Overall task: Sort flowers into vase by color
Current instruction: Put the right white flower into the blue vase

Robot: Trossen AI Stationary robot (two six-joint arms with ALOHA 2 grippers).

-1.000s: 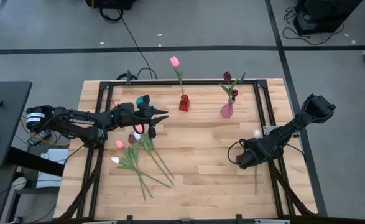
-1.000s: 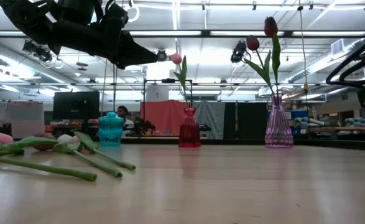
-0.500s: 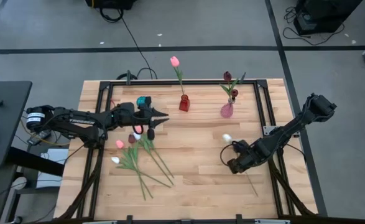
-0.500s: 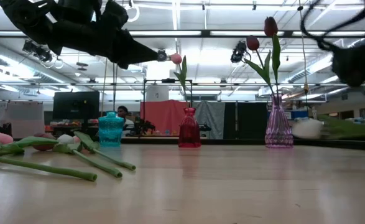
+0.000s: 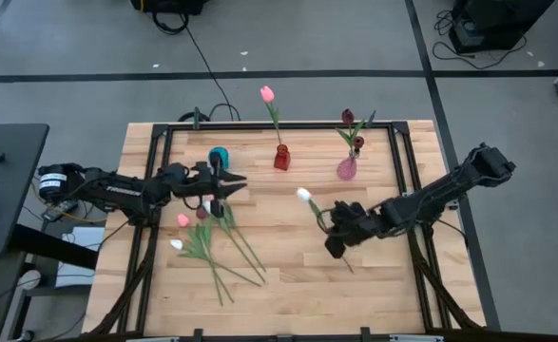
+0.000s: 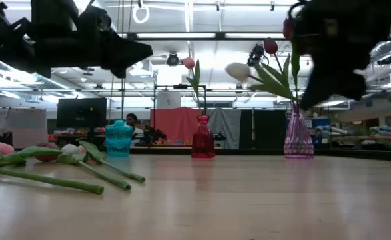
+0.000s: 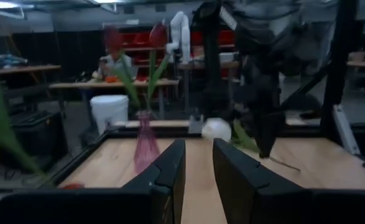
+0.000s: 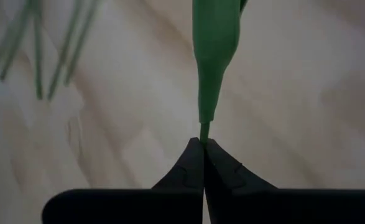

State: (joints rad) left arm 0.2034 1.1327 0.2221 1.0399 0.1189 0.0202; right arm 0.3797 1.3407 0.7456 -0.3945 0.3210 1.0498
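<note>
**White tulip being held above the table by the right gripper**

The right gripper (image 5: 338, 237) is being kept closed on the stem of a white tulip (image 5: 303, 195), clear of the wood, well to the front of the pink vase (image 5: 347, 169). In the right wrist view the two dark fingers (image 8: 191, 163) are seen pinched together on the thin green stem. The flower's long axis is being held slanted, with the white head pointing up and toward the red vase (image 5: 281, 158) and the stem's lower end trailing past the gripper toward the table's front edge.

The left gripper (image 5: 236, 180) is being held above the table beside the blue vase (image 5: 219, 155), its fingers parted a little with nothing between them.

The loose flowers (image 5: 212, 237) are lying in a bundle on the wooden table (image 5: 288, 256), in front of the blue vase, heads toward that vase and stems running toward the front edge. A pink tulip (image 5: 267, 93) is standing in the red vase, and dark maroon tulips (image 5: 348, 117) are standing in the pink vase.

Beyond the table, grey floor and a black cable (image 5: 202, 57) are being shown from above; the low view is showing ceiling lights and a person (image 6: 132, 121) behind the blue vase.
</note>
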